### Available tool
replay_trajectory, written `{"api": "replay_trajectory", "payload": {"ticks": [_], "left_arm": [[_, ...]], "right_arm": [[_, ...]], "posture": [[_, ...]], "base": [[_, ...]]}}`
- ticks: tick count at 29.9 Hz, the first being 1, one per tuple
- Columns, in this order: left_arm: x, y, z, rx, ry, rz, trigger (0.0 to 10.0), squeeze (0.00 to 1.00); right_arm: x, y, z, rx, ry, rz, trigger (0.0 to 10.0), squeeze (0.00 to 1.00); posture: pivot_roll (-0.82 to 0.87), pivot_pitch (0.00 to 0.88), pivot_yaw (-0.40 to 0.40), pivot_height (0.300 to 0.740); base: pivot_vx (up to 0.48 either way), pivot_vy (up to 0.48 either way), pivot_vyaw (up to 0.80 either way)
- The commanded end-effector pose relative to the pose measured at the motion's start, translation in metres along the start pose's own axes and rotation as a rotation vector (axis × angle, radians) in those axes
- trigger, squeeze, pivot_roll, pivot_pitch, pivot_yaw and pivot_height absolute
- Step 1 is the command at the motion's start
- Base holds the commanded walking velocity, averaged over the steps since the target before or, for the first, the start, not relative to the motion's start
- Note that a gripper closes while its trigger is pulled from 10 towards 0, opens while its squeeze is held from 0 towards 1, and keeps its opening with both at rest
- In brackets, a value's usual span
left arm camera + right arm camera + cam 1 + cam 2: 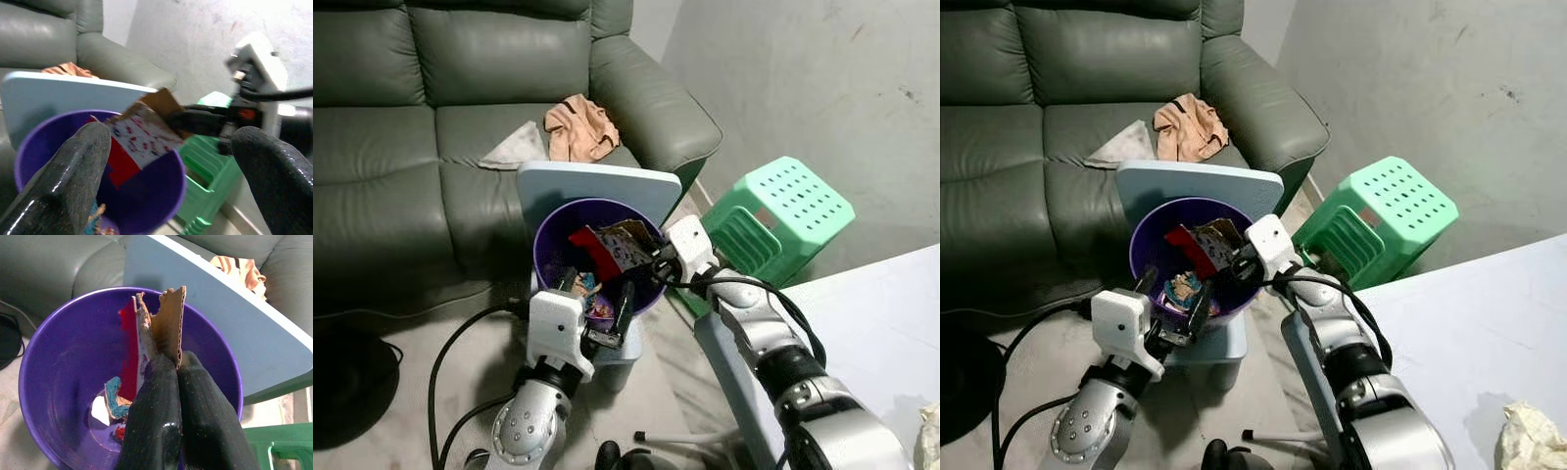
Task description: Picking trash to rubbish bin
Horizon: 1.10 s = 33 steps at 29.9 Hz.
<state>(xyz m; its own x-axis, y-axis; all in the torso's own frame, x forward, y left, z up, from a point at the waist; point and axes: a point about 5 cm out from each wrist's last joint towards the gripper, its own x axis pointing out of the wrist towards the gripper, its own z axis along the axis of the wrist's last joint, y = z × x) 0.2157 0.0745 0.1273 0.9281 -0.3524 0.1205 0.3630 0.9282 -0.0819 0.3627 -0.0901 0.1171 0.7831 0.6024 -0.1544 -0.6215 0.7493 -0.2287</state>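
Observation:
A purple rubbish bin (548, 245) with a pale blue chair back behind it stands on the chair's seat before the sofa. My right gripper (656, 262) is over the bin's right rim, shut on a torn piece of cardboard (168, 323) with a red and white printed face (607, 250). The cardboard hangs inside the bin's mouth. Some colourful trash (113, 399) lies at the bottom. My left gripper (597, 299) is at the bin's near rim, open, with its fingers (73, 171) spread and nothing between them.
A grey-green sofa (401, 147) behind the bin carries a tan cloth (579, 127) and a grey cloth (514, 147). A green plastic stool (773, 220) stands upright at the right. A white table (1469, 323) at the right holds crumpled paper (1533, 436). Black cables (450, 362) hang from my arms.

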Motion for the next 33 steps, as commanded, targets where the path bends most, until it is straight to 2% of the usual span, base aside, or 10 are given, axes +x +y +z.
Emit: {"api": "replay_trajectory", "payload": {"ticks": [1, 3, 15, 16, 17, 27, 33], "left_arm": [[-0.001, -0.014, 0.002, -0.031, 0.001, -0.026, 10.0, 0.00], [-0.004, -0.019, 0.001, -0.040, 0.012, -0.036, 10.0, 0.00], [-0.010, -0.025, 0.001, -0.052, 0.029, -0.038, 10.0, 0.00], [-0.009, -0.025, 0.001, -0.051, 0.028, -0.040, 10.0, 0.00], [-0.009, -0.025, 0.001, -0.050, 0.027, -0.041, 10.0, 0.00], [-0.006, -0.020, 0.003, -0.044, 0.018, -0.028, 10.0, 0.00], [-0.001, -0.015, 0.004, -0.031, 0.006, -0.029, 10.0, 0.00]], "right_arm": [[-0.003, -0.006, -0.005, 0.004, 0.018, -0.027, 10.0, 0.00], [-0.001, -0.006, -0.006, 0.026, 0.034, -0.046, 10.0, 0.00], [0.005, -0.006, -0.002, 0.044, 0.029, -0.052, 10.0, 0.00], [0.005, -0.007, -0.002, 0.055, 0.027, -0.059, 10.0, 0.77], [0.005, -0.007, -0.001, 0.068, 0.019, -0.060, 10.0, 1.00], [0.006, -0.011, 0.005, 0.088, -0.008, -0.059, 10.0, 1.00], [0.006, -0.013, 0.014, 0.128, -0.088, -0.030, 10.0, 1.00]], "posture": [[0.14, 0.248, -0.255, 0.740], [0.14, 0.252, -0.252, 0.740], [0.15, 0.255, -0.254, 0.740], [0.15, 0.258, -0.256, 0.740], [0.15, 0.258, -0.256, 0.740], [0.16, 0.248, -0.259, 0.740], [0.15, 0.227, -0.253, 0.740]], "base": [[0.000, 0.000, 0.00], [0.000, 0.000, 0.00], [0.000, 0.000, 0.00], [0.000, 0.000, 0.00], [0.000, 0.000, 0.00], [0.000, 0.000, 0.00], [0.000, 0.000, 0.00]]}}
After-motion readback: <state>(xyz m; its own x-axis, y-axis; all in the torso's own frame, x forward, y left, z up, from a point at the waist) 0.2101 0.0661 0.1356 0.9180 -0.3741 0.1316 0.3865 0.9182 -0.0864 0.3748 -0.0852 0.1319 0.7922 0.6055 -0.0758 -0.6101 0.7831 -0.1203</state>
